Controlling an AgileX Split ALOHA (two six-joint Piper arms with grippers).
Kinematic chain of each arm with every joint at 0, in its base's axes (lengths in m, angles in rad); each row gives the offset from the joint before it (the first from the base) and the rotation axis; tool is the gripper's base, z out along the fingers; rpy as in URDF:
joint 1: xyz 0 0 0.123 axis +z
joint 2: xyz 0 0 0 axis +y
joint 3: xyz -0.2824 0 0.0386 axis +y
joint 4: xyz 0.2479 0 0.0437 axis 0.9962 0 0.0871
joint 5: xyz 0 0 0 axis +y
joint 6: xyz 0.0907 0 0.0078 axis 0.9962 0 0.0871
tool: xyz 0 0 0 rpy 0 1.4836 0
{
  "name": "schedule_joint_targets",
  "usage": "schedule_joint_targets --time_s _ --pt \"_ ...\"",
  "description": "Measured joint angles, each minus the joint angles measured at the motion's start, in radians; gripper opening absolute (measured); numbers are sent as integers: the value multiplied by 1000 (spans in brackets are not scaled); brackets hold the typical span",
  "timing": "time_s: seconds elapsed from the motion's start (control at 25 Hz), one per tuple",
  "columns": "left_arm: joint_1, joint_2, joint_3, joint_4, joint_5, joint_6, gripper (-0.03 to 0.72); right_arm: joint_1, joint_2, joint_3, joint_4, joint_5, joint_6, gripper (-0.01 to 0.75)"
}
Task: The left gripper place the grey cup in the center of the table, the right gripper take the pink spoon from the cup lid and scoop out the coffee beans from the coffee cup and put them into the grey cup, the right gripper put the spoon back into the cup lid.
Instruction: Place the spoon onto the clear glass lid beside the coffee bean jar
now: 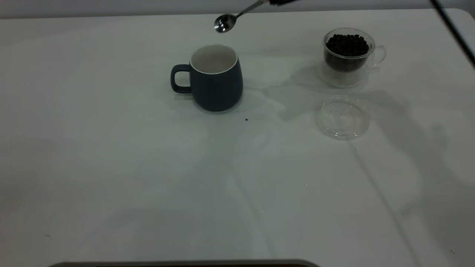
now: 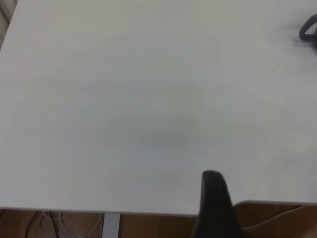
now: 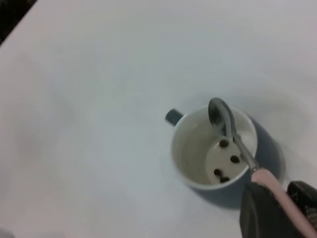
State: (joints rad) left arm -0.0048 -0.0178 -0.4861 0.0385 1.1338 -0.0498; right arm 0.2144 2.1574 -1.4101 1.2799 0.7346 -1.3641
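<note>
The grey cup (image 1: 217, 79) stands upright near the table's middle, its handle pointing left. In the right wrist view it (image 3: 214, 148) holds several coffee beans (image 3: 225, 158). My right gripper (image 1: 282, 2), at the top edge, is shut on the pink spoon (image 1: 225, 22). The spoon's empty silver bowl hangs above and behind the cup, and its pink handle (image 3: 277, 193) sits between the gripper's (image 3: 285, 208) fingers. The coffee cup (image 1: 349, 55), full of beans (image 1: 347, 44), stands at the back right. The cup lid (image 1: 342, 117) lies empty in front of it. My left gripper (image 2: 214, 198) is over the table's edge, far from the cup.
The white table (image 1: 148, 185) has a few dark specks, one (image 1: 246, 119) just in front of the grey cup. A black cable (image 1: 454, 31) crosses the top right corner. The grey cup's handle (image 2: 308, 29) shows at the edge of the left wrist view.
</note>
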Motion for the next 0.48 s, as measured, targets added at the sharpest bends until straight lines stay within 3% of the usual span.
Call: schedule_joint_targets --time_s 0.2,0.36,0.48 --pt "0 0 0 0 0 0 567 -57 -208 199 -100 30 35 96" --pt "0 0 0 0 0 0 567 -206 -283 402 -64 -5 1 96" --pt "0 0 0 0 0 0 567 -320 -233 471 -13 -20 -2 96"
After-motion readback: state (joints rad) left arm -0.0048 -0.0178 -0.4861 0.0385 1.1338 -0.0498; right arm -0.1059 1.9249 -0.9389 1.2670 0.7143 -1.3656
